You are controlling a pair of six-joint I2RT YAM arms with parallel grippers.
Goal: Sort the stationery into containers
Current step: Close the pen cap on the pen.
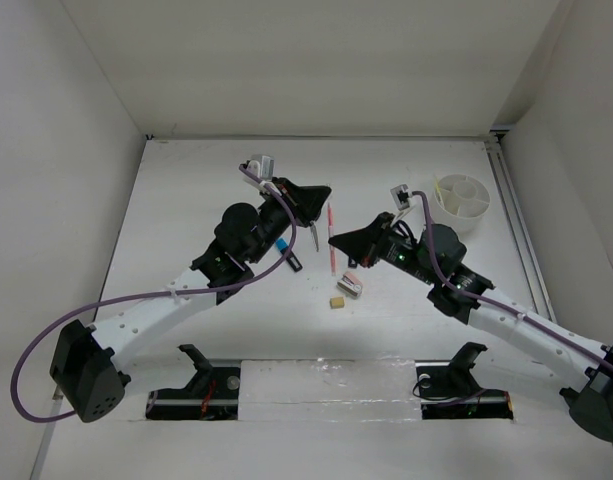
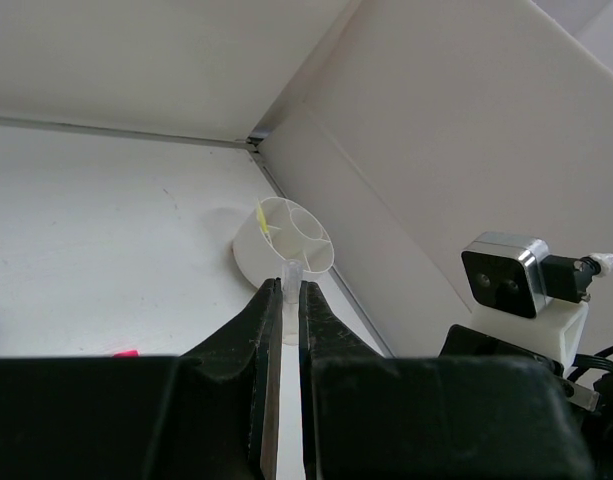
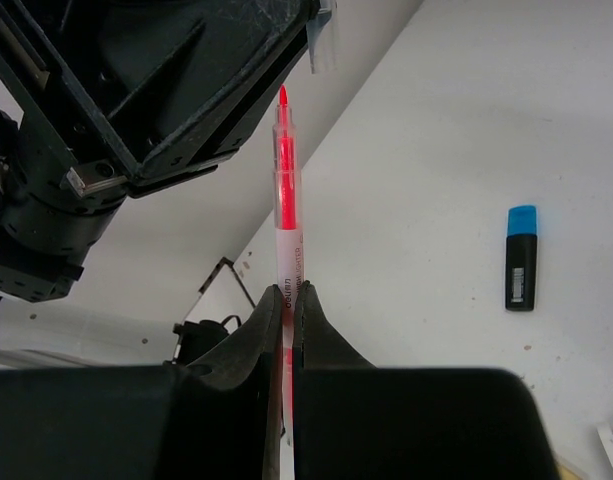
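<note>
Right tool (image 3: 286, 292) pinches the pink pen (image 3: 286, 215) at its white barrel. Long axis runs straight up the wrist frame, red tip uppermost, aimed at the left tool (image 2: 289, 285). Left tool is pressed on a clear piece (image 2: 290, 268). In the top view the pen is near centre and near-vertical. White organizer (image 1: 464, 224) sits upper right.

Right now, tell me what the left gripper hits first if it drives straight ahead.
Most likely the enclosure wall, dead ahead of the left gripper. The right arm's wrist camera sits off to one side, though depth is unclear.
</note>
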